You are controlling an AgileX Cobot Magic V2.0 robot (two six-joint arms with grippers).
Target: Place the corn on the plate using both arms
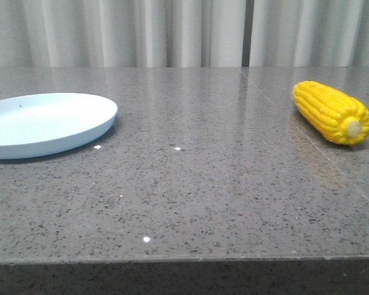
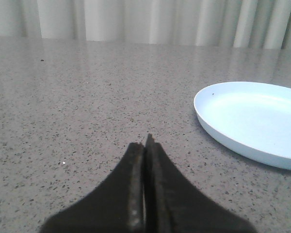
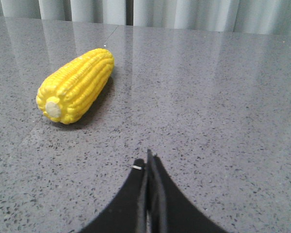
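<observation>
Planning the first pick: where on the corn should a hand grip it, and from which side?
Grip the corn around its thick middle, coming down from above with fingers across its length. It lies flat on the table, stub end toward the robot, and tapers away, so the middle looks steadiest.

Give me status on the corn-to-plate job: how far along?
Nothing looks done yet. The bright yellow corn cob lies on the grey speckled table, far right, well apart from the empty round pale blue plate at left. Nothing in hand: the left end effector and right end effector are both shut and empty. Left: grasp, carry, place.
</observation>
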